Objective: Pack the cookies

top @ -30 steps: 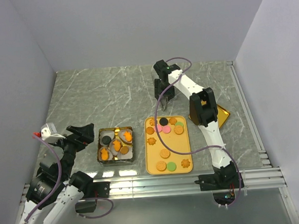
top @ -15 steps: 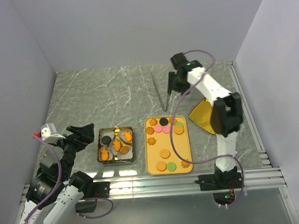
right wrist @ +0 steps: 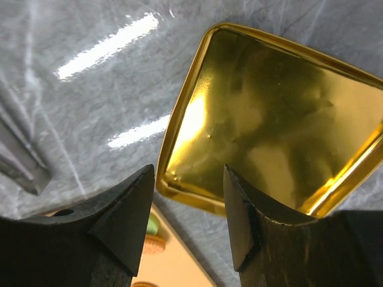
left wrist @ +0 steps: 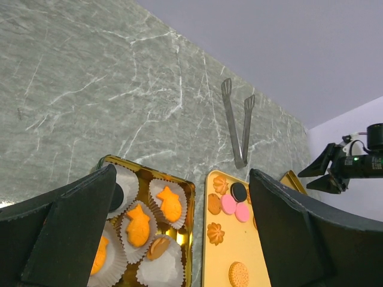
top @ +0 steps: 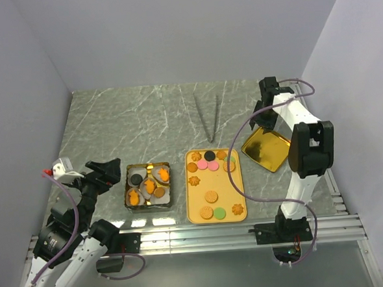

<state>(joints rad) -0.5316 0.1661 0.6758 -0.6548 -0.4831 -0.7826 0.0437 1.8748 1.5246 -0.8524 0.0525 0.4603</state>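
Its jaws apart and empty, the right tool (right wrist: 190, 173) hovers over the gold lid (right wrist: 269, 119) while the left tool (left wrist: 182, 173) gapes idle, and though the tin (top: 150, 208) is partly filled, most cookies (top: 211, 197) lie unpacked on the yellow tray (top: 230, 190).

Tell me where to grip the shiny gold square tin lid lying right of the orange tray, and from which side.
Pinch the raised rim of the shiny gold square lid, straight down from above, one finger inside, one outside. It lies flat, hollow side up, so only that thin wall offers a hold. Its corner nearest the open right gripper is handiest.
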